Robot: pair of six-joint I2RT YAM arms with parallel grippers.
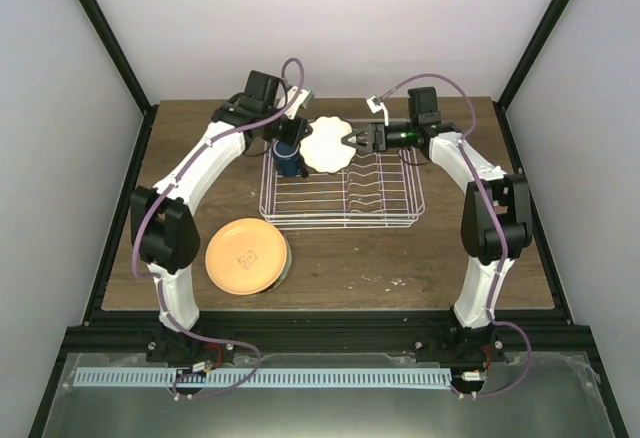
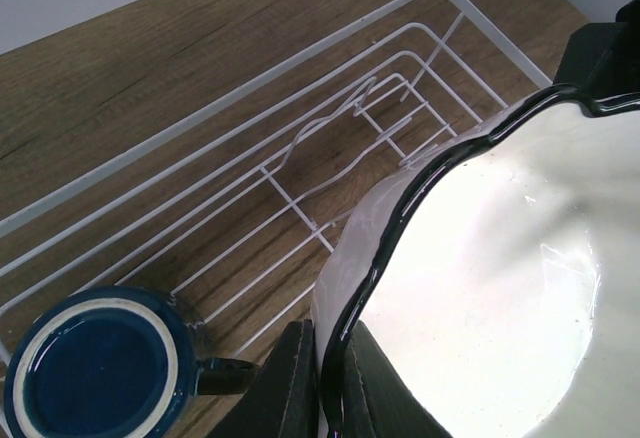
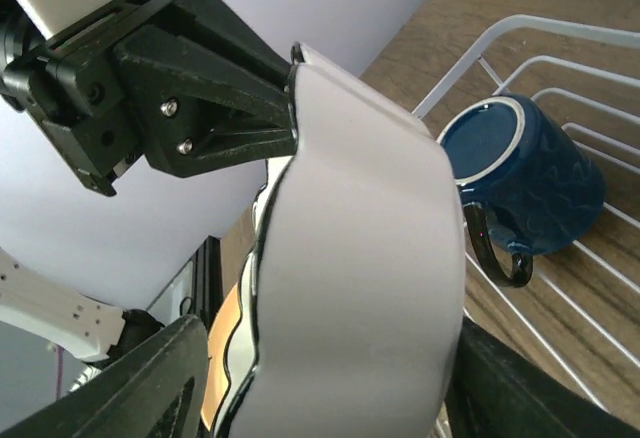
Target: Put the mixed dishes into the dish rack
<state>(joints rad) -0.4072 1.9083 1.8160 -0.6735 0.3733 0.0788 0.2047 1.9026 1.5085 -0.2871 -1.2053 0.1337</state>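
Observation:
The small white scalloped-edge dish (image 1: pixel 326 145) hangs on edge over the back left of the white wire dish rack (image 1: pixel 345 220). My left gripper (image 1: pixel 303 138) is shut on its dark rim (image 2: pixel 345 353), one finger on each face. My right gripper (image 1: pixel 353 143) is open, its fingers (image 3: pixel 140 383) spread wide to either side of the dish's grey back (image 3: pixel 350 288). The dark blue mug (image 1: pixel 288 163) lies inside the rack's left end, just below the dish. The orange-yellow plate (image 1: pixel 245 255) lies on the table in front of the rack, covering the mint-green plate, of which only a rim (image 1: pixel 287 261) shows.
The rack's upright tines (image 1: pixel 375 173) fill its middle and right part. The rack's wires and the mug (image 2: pixel 95 368) lie close under the left fingers. Black frame posts and pale walls enclose the wooden table (image 1: pixel 450 268).

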